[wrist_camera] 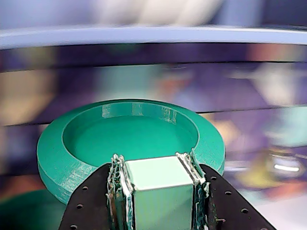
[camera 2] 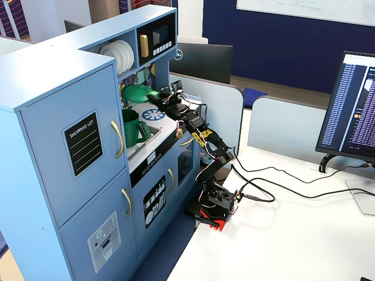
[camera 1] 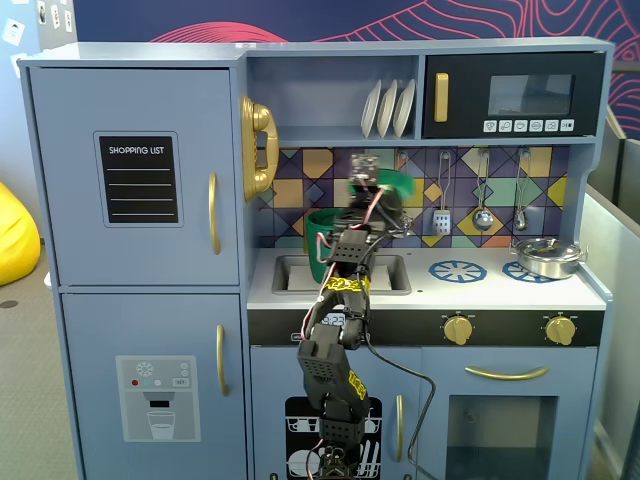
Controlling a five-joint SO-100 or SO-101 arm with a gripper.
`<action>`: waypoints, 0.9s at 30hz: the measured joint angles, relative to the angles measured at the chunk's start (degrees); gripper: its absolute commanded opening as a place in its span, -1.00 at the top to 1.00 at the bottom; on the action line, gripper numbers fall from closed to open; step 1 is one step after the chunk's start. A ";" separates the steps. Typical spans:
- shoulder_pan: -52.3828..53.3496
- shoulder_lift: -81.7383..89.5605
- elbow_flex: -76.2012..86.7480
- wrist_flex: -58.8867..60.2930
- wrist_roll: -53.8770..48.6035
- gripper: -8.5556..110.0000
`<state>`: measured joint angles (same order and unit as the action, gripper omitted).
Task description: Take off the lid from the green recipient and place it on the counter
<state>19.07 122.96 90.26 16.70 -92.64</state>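
Claw [wrist_camera: 156, 165] clamped on the pale green square tab [wrist_camera: 158, 191] of the lid [wrist_camera: 129, 136]; tab squeezed between both fingers at lower centre of the wrist view. Lid carried rim-up and roughly level, projecting forward from the fingertips, hollow face empty. In a fixed view, lid [camera 1: 395, 183] seen mid-air at centre frame, in front of the patterned backsplash, up and to the right of the green recipient [camera 1: 322, 240]. No contact between the two; recipient open at the top, standing at the sink basin [camera 1: 385, 275], contents not visible. In another fixed view, lid [camera 2: 136, 92] hanging above the worktop [camera 2: 167, 126], recipient [camera 2: 133, 127] lower and left of it.

Judgement: removal done, placement pending. Key relation: bare worktop [camera 1: 480, 290] below and to the right of the lid in the front view, so descent with the disc flat needed. Silver pot [camera 1: 548, 256] at far right, well apart.
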 measured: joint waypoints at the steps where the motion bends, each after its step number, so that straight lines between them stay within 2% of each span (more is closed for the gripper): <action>1: 1.76 0.00 0.00 0.53 0.53 0.86; 9: 11.51 2.46 8.17 -0.44 1.93 0.86; 19: 14.06 4.31 29.44 -19.69 -0.70 0.86; 27: 13.62 -1.85 34.54 -30.59 -1.85 0.86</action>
<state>32.70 121.11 124.80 -13.89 -94.48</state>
